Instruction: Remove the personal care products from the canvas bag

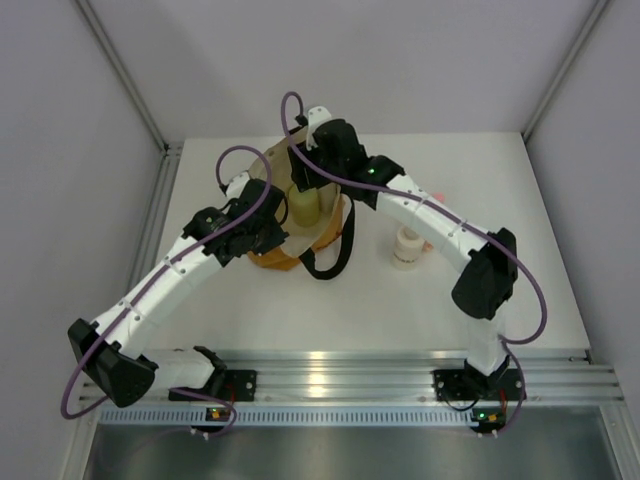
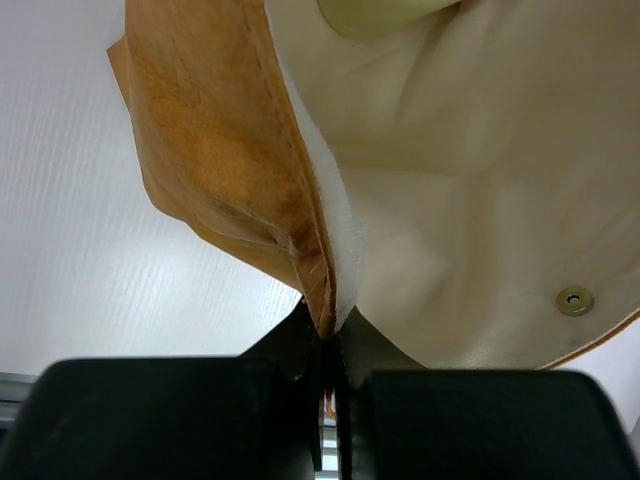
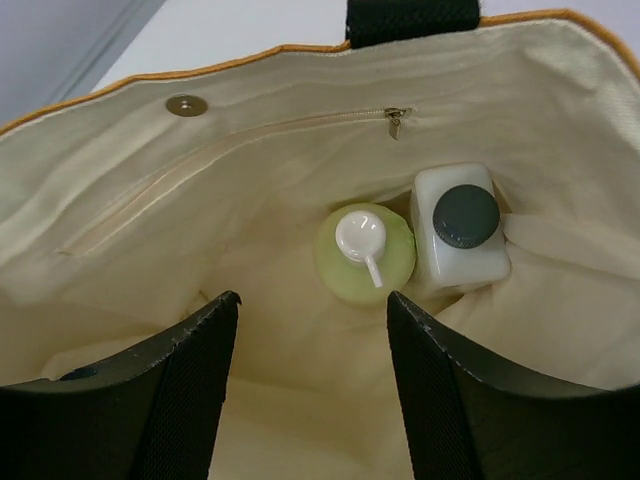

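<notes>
left end effector is clamped shut on the rim of the canvas bag, holding the mouth open. right end effector hangs over the bag mouth, jaws spread wide, nothing in them.

inside the bag, at the bottom: pale yellow-green bottle, upright, pump cap up. white bottle with dark cap touches it on the side away from the pinched rim. outside the bag on the surface: squat white jar, well apart from the bag on the right arm's side. a pink bit beyond the jar is likely the orange-pink bottle, mostly hidden by the arm, so we can't confirm.

we judge two out, two to go, yellow-green next.
- it sits off jaw centre, toward the white bottle: shift over before descending.
- the bottles touch, so no finger fits between them. we'd turn the wrist to straddle the free sides.
- grip the body, not the pump.
- left should hold tension so the wall doesn't fold in.

edges: zip pocket and snap are on the bag wall behind the bottles, black strap at the rim above, and slack folds beside the white bottle. open lining lies on the pinch side. lift straight up past the rim, then out toward the jar.
</notes>
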